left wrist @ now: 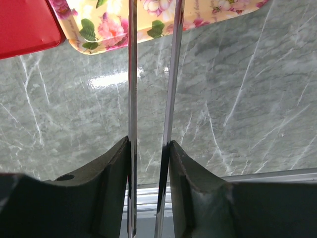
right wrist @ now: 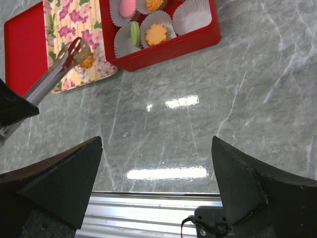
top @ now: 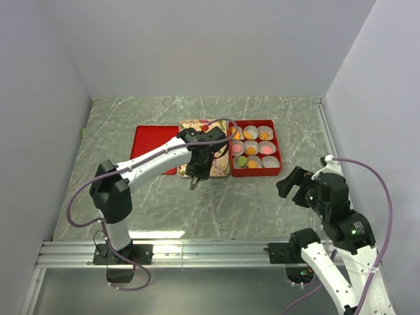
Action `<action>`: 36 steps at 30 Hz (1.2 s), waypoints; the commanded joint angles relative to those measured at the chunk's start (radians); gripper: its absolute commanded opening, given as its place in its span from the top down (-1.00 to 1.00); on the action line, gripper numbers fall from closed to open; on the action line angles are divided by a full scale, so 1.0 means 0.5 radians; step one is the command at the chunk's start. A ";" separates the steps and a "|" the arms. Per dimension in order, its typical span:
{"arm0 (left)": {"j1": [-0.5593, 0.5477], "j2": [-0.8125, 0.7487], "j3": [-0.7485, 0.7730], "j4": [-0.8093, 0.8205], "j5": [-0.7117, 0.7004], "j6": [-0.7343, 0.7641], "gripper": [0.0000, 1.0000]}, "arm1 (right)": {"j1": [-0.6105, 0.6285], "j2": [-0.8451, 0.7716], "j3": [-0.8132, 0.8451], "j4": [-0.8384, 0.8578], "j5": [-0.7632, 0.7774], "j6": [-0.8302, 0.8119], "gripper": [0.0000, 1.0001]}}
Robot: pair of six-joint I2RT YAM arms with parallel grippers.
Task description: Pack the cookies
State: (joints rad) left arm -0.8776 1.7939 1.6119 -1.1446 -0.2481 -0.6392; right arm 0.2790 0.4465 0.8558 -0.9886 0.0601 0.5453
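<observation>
**Right end effector idle, tongs at one more cookie**

Right end effector (right wrist: 156,141) is nearest to its wrist camera. Its two dark fingers stand wide apart with nothing between them, above the bare front part of the tabletop (top: 262,210). On the far half of the tabletop three things lie in a row, close side by side: the red lid (right wrist: 22,44) on the left, the floral tray (right wrist: 69,25) in the middle and the red box (right wrist: 163,52) on the right.

The box holds nine white paper cups (right wrist: 121,45). As far as I can count from above, eight of them carry cookies (right wrist: 157,33) in orange, pink and green. Only the empty cup (right wrist: 193,17) in the near right corner has none. So I judge that the packing is almost finished, with one piece left to bring over.

That piece is the orange cookie (right wrist: 88,61), which lies on the tray, not far from the left wall of the box. The left end effector (left wrist: 148,146) is clenched on the tongs (right wrist: 49,79), whose two metal arms run between its fingers. The tong tips are beside and above the cookie. Whether they already press it, I cannot tell.
</observation>
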 commanded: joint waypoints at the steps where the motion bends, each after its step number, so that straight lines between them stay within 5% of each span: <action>1: -0.006 -0.050 0.034 -0.039 -0.019 0.005 0.26 | 0.013 0.000 0.006 0.041 0.021 -0.005 -0.96; 18: -0.021 0.186 0.961 -0.285 -0.010 0.030 0.27 | 0.016 -0.009 0.006 0.044 0.024 -0.005 -0.96; 29: -0.128 0.032 0.507 -0.205 0.076 0.091 0.06 | 0.016 -0.034 0.000 0.050 0.030 0.008 -0.96; 36: -0.227 0.149 0.534 -0.318 -0.031 0.070 0.07 | 0.016 -0.043 -0.003 0.051 0.027 0.005 -0.96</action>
State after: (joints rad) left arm -0.9722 1.8694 1.8500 -1.2816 -0.2367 -0.6132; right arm 0.2790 0.4370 0.8558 -0.9882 0.0601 0.5457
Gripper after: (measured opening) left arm 0.470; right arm 0.980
